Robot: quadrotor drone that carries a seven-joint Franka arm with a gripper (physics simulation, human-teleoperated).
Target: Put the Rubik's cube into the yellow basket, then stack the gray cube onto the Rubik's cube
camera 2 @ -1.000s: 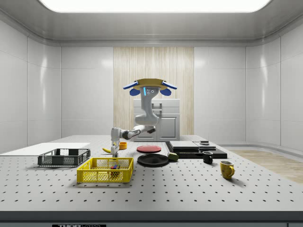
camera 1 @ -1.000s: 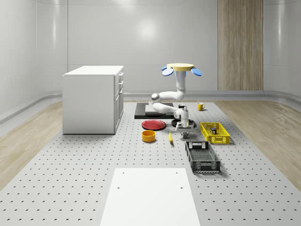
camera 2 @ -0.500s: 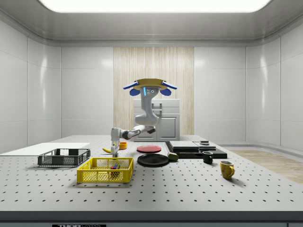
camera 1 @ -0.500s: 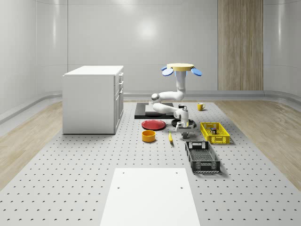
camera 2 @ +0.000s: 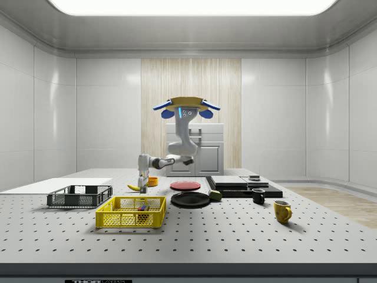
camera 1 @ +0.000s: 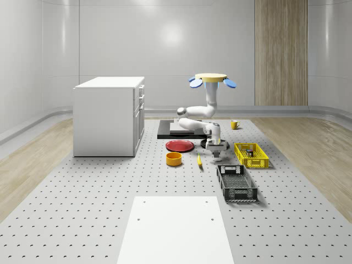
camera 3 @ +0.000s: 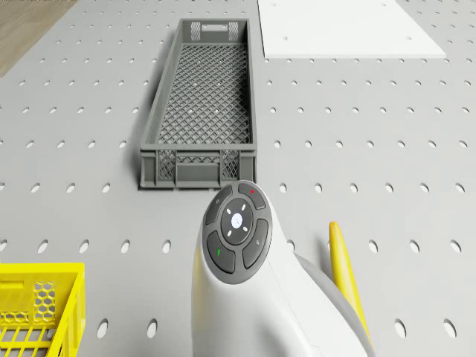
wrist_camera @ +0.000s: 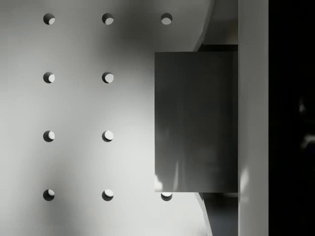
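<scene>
gray cube point(wrist_camera: 197, 123) hangs in the gripper point(camera 1: 215, 152), which is closed on it; in the wrist view one finger point(wrist_camera: 253, 123) lies flat against the cube's side, with the holed table point(wrist_camera: 78, 108) beyond. in the whole-scene view the cube is a small gray block under the downward-pointing gripper, between the banana point(camera 1: 199, 160) and the yellow basket point(camera 1: 263, 157), just beyond the far end of the dark crate point(camera 1: 236, 183). in the side view the gripper point(camera 2: 141, 186) is behind the yellow basket point(camera 2: 129, 219), above its rim.

rubik's cube point(camera 1: 249, 152) lies inside the yellow basket, apart from the gripper; from the side its colours point(camera 2: 141, 207) show through the mesh wall.

the arm bends down from the drone point(camera 1: 213, 78), which hovers high over the far part of the table, above the flat black mat point(camera 1: 165, 132) and well over the gripper. in the drone view the arm's wrist point(camera 3: 238, 223) is between the banana point(camera 3: 343, 268) and a corner of the yellow basket point(camera 3: 37, 297), with the dark crate point(camera 3: 201, 104) just beyond it.

around these stand an orange bowl point(camera 1: 174, 159) and a red plate point(camera 1: 180, 146) near the banana, a yellow mug point(camera 1: 234, 125) farther back, a white cabinet point(camera 1: 107, 115) at the whole-scene view's left, and a white sheet point(camera 1: 176, 231) at the near end.
</scene>
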